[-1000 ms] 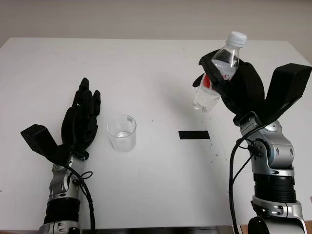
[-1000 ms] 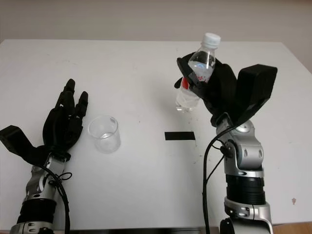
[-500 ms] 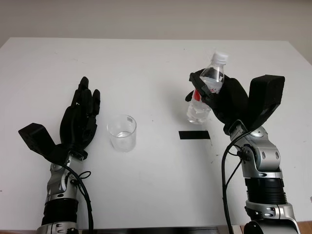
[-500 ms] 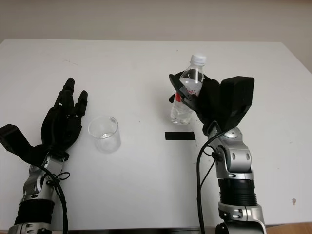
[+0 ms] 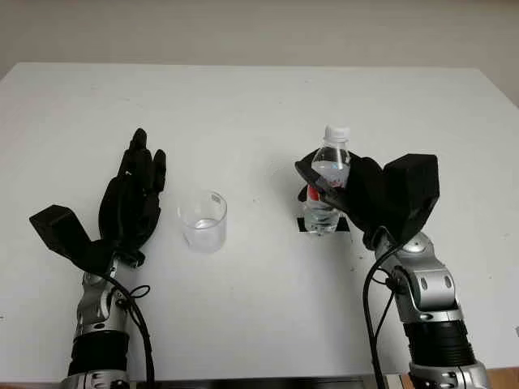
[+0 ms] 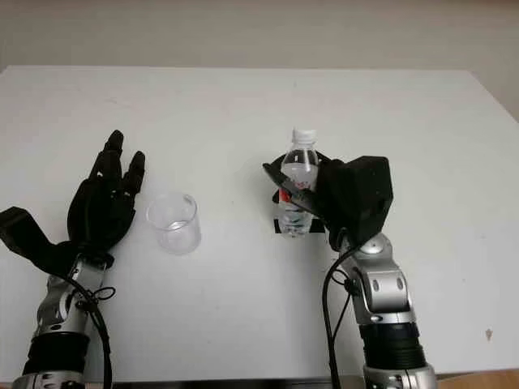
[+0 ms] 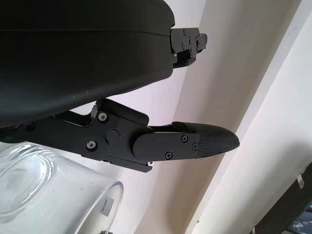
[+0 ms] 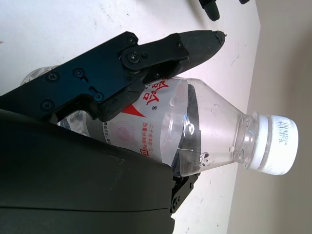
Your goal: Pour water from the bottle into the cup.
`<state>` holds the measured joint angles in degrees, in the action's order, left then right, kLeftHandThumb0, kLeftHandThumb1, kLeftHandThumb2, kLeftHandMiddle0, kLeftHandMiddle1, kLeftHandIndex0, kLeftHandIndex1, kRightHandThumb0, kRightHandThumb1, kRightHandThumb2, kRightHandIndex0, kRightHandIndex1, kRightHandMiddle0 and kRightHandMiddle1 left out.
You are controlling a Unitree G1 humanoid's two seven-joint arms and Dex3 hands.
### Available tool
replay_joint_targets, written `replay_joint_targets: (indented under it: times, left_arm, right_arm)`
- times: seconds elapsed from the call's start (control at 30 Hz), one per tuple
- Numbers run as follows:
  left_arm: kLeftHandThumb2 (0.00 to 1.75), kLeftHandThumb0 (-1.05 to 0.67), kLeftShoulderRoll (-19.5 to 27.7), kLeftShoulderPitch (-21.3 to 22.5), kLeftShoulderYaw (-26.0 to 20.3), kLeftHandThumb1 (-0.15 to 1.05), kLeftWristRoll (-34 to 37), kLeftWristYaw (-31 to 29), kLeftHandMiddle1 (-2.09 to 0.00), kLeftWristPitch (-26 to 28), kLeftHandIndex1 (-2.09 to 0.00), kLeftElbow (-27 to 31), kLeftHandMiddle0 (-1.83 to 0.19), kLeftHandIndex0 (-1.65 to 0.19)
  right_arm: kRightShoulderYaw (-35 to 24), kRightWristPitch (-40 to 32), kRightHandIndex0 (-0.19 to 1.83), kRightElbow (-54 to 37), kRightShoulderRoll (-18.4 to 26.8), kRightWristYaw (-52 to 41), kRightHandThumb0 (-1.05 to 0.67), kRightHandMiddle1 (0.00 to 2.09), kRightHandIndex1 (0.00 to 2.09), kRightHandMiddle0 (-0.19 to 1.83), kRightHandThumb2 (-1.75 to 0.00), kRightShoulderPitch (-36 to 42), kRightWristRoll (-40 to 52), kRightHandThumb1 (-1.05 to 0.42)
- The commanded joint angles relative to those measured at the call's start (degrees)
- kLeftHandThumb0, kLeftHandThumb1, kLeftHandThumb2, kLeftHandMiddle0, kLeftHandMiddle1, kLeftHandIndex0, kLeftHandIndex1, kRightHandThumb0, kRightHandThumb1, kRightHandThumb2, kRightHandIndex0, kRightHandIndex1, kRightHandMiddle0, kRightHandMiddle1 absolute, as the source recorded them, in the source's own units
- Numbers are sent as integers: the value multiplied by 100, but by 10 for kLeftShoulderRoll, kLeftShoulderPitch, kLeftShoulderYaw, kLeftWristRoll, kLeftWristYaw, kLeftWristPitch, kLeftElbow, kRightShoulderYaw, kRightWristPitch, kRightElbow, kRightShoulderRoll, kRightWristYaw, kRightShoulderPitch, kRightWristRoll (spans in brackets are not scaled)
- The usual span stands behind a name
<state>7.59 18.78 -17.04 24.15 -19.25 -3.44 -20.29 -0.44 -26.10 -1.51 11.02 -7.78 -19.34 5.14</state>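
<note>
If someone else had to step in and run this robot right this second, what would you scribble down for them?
Right hand: shut on the bottle, which is upright, white cap on, its base at the black mark on the table.
Left hand: open, holding nothing, beside the cup on the side away from the bottle.
Cup: clear, upright, between the two hands, looks empty.
Done: bottle is gripped.
Left: set the bottle down on the black mark and let go.
</note>
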Motion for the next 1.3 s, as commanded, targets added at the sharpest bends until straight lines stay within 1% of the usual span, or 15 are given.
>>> replay_joint_targets:
  times: [0.0, 0.17, 0.27, 0.43, 0.67, 0.9, 1.0, 1.1, 1.17, 1.2, 1.23, 1.27]
  left_arm:
    - [37, -69, 2, -5, -1, 105, 1, -1, -6, 1, -6, 10, 9, 7]
    - [38, -69, 4, -8, -1, 105, 1, -2, -5, 3, -5, 13, 9, 8]
    - [38, -69, 5, -7, -3, 105, 2, -3, -5, 2, -6, 10, 9, 8]
    - [37, -69, 4, -8, -3, 105, 1, -2, -5, 1, -6, 12, 9, 8]
    - [36, -69, 6, -8, -4, 105, 0, -1, -6, 6, -6, 14, 8, 7]
    - [37, -69, 10, -7, -3, 105, -3, -1, -5, 6, -6, 10, 8, 7]
    - [37, -68, 9, -5, -6, 105, 5, -4, -5, 7, -6, 9, 8, 7]
    - [37, -68, 10, -4, -5, 105, 2, -4, -5, 5, -6, 7, 8, 7]
    - [37, -69, 10, -5, -4, 105, 2, -3, -5, 7, -6, 9, 8, 7]
    - [37, -69, 10, -5, -4, 105, 2, -2, -5, 8, -6, 10, 8, 6]
    - [37, -69, 10, -6, -4, 105, 1, -2, -6, 8, -6, 11, 8, 6]
    - [37, -69, 10, -6, -4, 105, 0, -1, -6, 8, -6, 11, 8, 6]
  right_arm:
    - [-1, 9, 164, -12, -4, 0, -42, 209, 209, 122, -36, 6, -2, -105]
    - [10, 43, 163, 6, -3, 8, -41, 209, 209, 122, -36, 13, -29, -105]
    - [10, 69, 158, 22, -6, 13, -41, 209, 209, 118, -36, 13, -40, -105]
    - [2, 113, 156, 58, -14, 18, -43, 209, 209, 116, -37, 8, -41, -105]
    - [-3, 146, 154, 85, -20, 16, -42, 209, 209, 114, -37, 4, -37, -105]
    - [-8, 164, 155, 100, -24, 11, -42, 209, 209, 116, -37, 3, -30, -105]
    - [-8, 158, 156, 99, -23, 5, -42, 209, 209, 118, -37, 4, -27, -105]
    - [-8, 140, 155, 96, -13, -22, -41, 209, 209, 117, -35, 4, -17, -105]
    - [-9, 133, 143, 95, -8, -39, -44, 209, 209, 107, -26, 4, -11, -105]
    - [-10, 127, 132, 93, -7, -41, -46, 209, 209, 97, -20, 4, -10, -105]
    - [-13, 119, 108, 90, -9, -43, -49, 209, 209, 71, -13, 4, -5, -104]
    - [-14, 112, 94, 86, -10, -42, -51, 209, 209, 54, -10, 5, -3, -104]
